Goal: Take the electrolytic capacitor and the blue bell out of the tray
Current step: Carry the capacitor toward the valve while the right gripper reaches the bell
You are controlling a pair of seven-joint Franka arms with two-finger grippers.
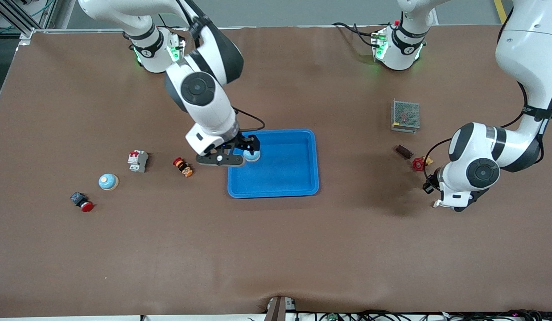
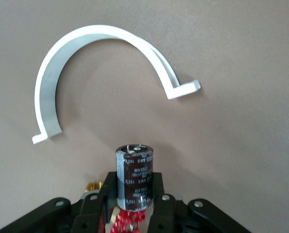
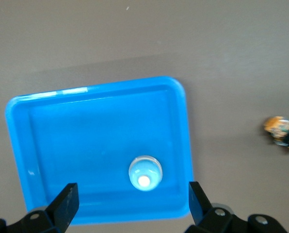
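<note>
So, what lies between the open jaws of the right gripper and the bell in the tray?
Nothing. In the right wrist view, the right gripper hangs open over the bell, which sits in the blue tray; only bare tray floor shows around it.

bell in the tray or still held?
In. The bell sits on the tray floor, and the right claw is over it, fingers spread wide and clear of it.

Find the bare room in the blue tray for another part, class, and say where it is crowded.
In the blue tray, only the bell sits, by the wall at the right arm's end, under the open right gripper: crowded there. Everything from the bell toward the left arm's end wall is bare floor.
</note>
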